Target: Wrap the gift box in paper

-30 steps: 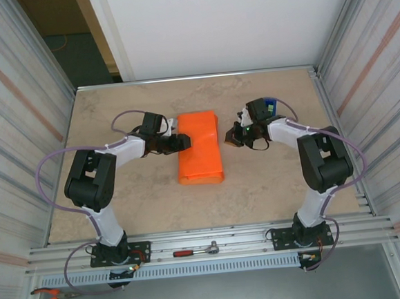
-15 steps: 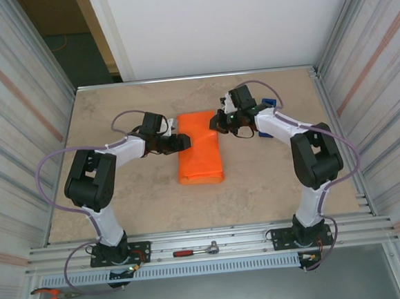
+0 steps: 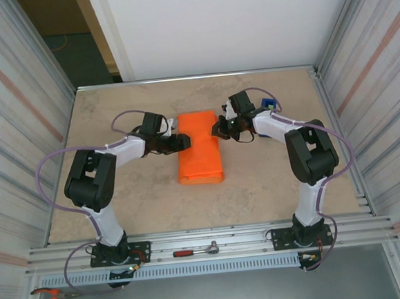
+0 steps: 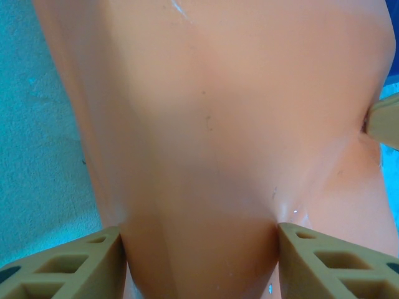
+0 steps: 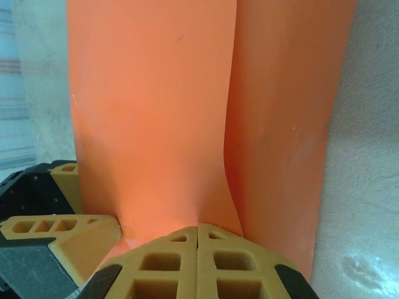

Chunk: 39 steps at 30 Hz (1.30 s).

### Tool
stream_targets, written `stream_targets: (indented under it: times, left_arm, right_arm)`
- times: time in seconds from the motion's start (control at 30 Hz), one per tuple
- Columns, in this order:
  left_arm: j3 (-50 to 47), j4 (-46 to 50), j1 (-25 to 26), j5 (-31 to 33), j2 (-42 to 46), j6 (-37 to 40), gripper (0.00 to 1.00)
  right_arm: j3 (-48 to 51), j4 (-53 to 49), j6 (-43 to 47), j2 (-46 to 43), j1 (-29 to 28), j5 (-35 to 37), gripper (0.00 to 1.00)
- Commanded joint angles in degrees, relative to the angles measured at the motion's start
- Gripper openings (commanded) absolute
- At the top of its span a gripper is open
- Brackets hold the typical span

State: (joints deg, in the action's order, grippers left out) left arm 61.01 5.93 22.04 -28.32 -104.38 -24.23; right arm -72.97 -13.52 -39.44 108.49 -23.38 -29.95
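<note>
The orange paper (image 3: 200,148) lies folded into a long bundle at the table's middle; the gift box is hidden inside it. My left gripper (image 3: 183,142) holds the bundle from its left side. In the left wrist view the paper (image 4: 218,124) bulges between both tan fingers (image 4: 93,255) and touches each, so that gripper (image 4: 199,232) is shut on it. My right gripper (image 3: 217,129) is shut with something thin, most likely a piece of tape, between its fingers, and its tips rest against the bundle's far right edge. In the right wrist view the closed tips (image 5: 197,229) press against the paper (image 5: 156,93) where one flap overlaps another.
A blue tape dispenser (image 3: 268,105) stands behind the right arm. A ratchet tool (image 3: 194,250) lies on the front rail and red pliers (image 3: 48,295) at the near left. Corrugated walls close both sides of the beige table (image 3: 121,204).
My right gripper has swung from beside the bundle's right side up and left to its far right edge, staying shut. The left gripper and the bundle have not moved.
</note>
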Motion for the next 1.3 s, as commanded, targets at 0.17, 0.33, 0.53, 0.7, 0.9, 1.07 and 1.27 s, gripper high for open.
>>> stream_targets:
  times: [0.17, 0.33, 0.53, 0.7, 0.9, 1.07, 1.27]
  left_arm:
    - [-2.2, 8.8, 1.5, 4.8, -2.8, 1.4, 0.58]
    - [-0.5, 10.3, 1.5, 4.8, -1.6, 1.7, 0.59]
    - [3.4, 11.6, 0.9, 3.5, 0.1, 2.6, 0.63]
    - [7.5, 11.1, -0.3, -0.4, 2.4, 3.7, 0.68]
    - [7.6, 5.3, -3.8, -8.1, 8.9, 2.2, 0.73]
    - [0.1, 2.9, -5.2, -6.2, 17.4, -0.2, 0.75]
    - [-13.3, 4.6, -3.5, 0.8, 29.2, -1.4, 0.78]
  right_arm:
    - [2.7, 0.0, 0.2, -0.5, -0.5, 0.3, 0.02]
    - [2.8, -0.2, 0.2, 0.3, -0.1, -1.1, 0.03]
    - [1.4, -2.4, 1.9, -3.3, -0.1, -2.2, 0.05]
    - [1.5, -3.7, 3.0, -8.3, -0.3, -2.9, 0.12]
    - [2.3, -7.3, 4.7, -14.3, -1.5, 1.2, 0.37]
    - [6.0, -10.9, 5.4, -20.6, -3.7, 10.0, 0.75]
    - [13.9, -11.8, 2.6, -26.4, -6.2, 15.5, 0.88]
